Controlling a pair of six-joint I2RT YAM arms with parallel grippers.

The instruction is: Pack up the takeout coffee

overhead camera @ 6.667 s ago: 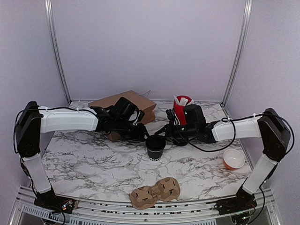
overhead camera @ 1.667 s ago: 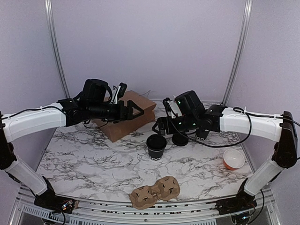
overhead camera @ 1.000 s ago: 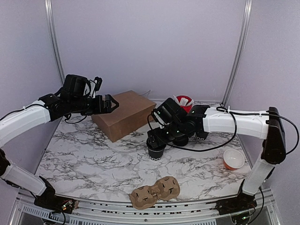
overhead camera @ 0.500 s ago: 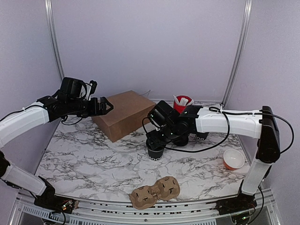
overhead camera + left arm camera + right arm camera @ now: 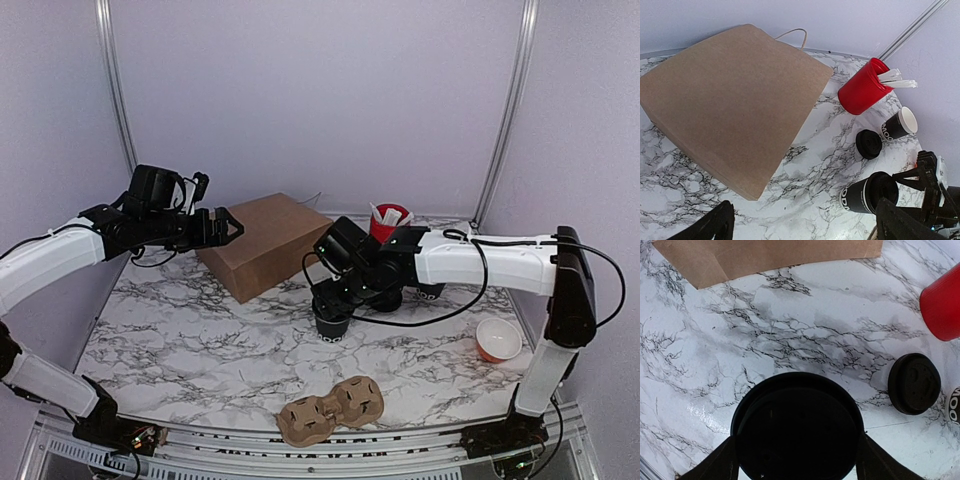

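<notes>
A moment ago the right tool (image 5: 334, 305) was already over the takeout coffee. It has since turned in place above it, and its fingers have drawn in from nearly full spread. They now sit against either side of the lid from above, so it looks to me like it has a hold. The left tool (image 5: 222, 227) has pulled back and risen. It hangs with its fingers spread as wide as they go and nothing between them, above the near corner of the brown paper bag (image 5: 265, 245). I'd say lidding is done and the cup is about to be moved aside to the right. The coffee stands upright around the middle of the counter (image 5: 180, 340). The bag is at 10 o'clock from it, the spare lid just beside it at 2 o'clock, and the red tub (image 5: 862, 90) farther off at 1 o'clock. It is a small black paper cup with white lettering low on its side, capped by a round black lid with a raised rim that looks evenly seated. The twin cup (image 5: 897, 125) beyond the spare lid shows a bare white rim.
</notes>
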